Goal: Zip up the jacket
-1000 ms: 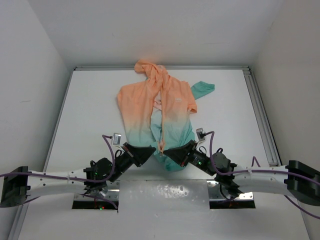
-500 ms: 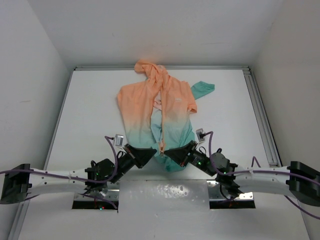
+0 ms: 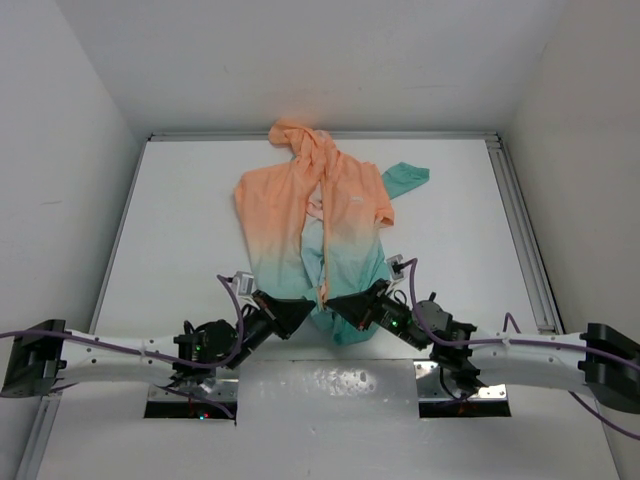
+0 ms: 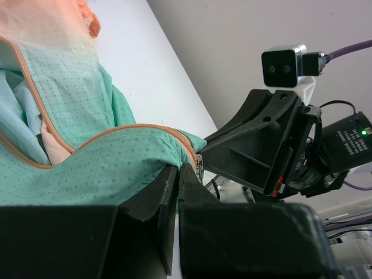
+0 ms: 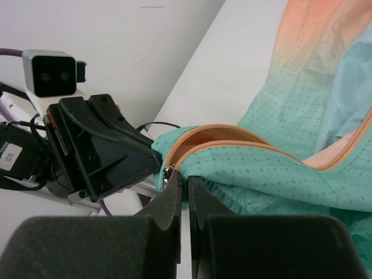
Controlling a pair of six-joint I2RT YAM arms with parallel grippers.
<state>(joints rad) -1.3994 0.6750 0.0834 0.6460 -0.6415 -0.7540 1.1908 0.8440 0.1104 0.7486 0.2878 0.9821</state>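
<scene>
The jacket [image 3: 340, 215] lies flat on the white table, with its peach hood [image 3: 300, 135] at the far end and its teal hem toward me. My left gripper [image 3: 308, 306] and right gripper [image 3: 333, 301] meet tip to tip at the hem's middle. Each is shut on teal fabric beside the bottom of the zipper. In the left wrist view my left gripper [image 4: 179, 170] pinches the hem next to the metal slider [image 4: 199, 165]. The right wrist view shows my right gripper [image 5: 185, 180] clamping the hem just right of the slider [image 5: 168, 173]. Above it the peach zipper tapes [image 5: 232, 139] stand apart.
A teal cuff [image 3: 405, 178] sticks out at the jacket's right side. A metal rail [image 3: 520, 230] runs along the table's right edge. White walls close in the far side and both sides. A shiny plate [image 3: 325, 382] lies between the arm bases.
The left gripper has shifted slightly right and toward the near edge. The right gripper has barely moved. Both have stayed shut on the hem.
</scene>
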